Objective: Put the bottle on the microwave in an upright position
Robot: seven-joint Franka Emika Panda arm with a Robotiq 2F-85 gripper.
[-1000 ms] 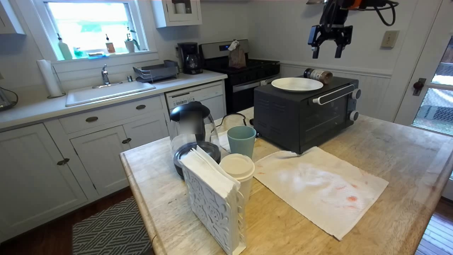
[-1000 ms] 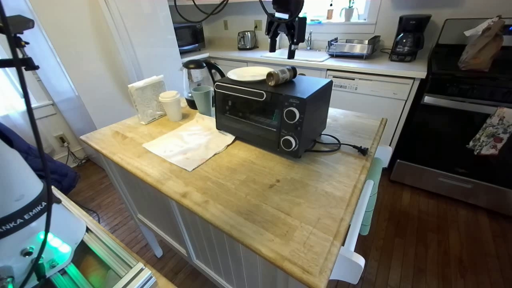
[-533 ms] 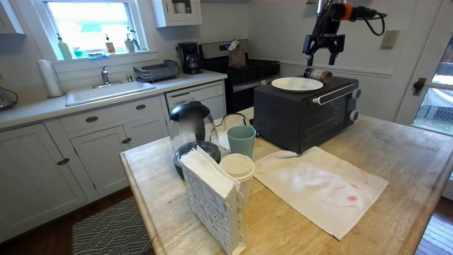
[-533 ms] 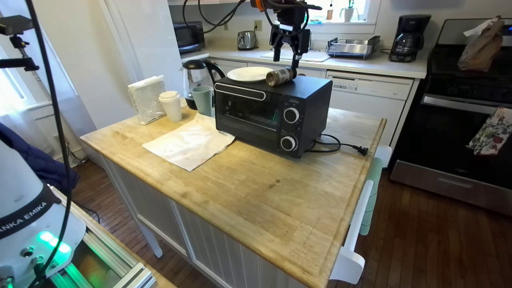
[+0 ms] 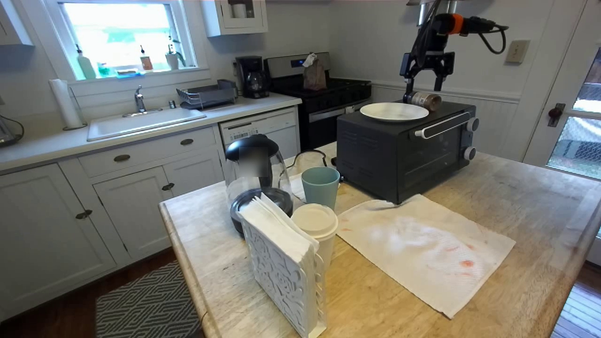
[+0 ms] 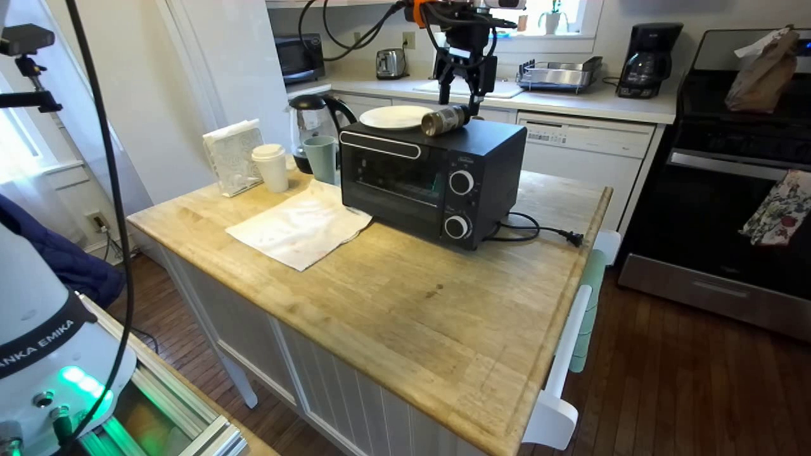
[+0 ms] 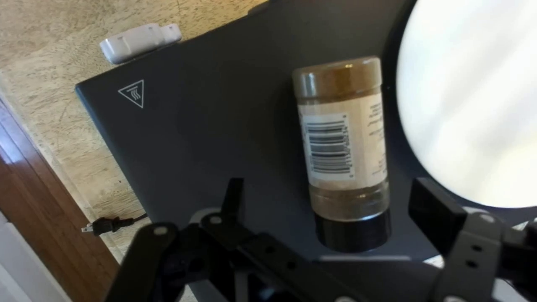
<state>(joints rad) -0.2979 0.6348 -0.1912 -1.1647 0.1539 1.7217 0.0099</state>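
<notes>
In the wrist view the desk [image 7: 46, 50] is carrying the microwave [image 7: 197, 134], above which the gripper [image 7: 329, 188] is hanging, spread wide and empty, at the black end of the bottle [image 7: 346, 151], presumably for righting it since it is lying sideways on top, while the plate [image 7: 470, 100] is sitting just beside, probably cramping that move.

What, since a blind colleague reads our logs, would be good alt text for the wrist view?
A bottle lies on its side on the dark microwave, black end toward the open gripper. A white plate sits beside it at right; a power plug shows lower left.
</notes>
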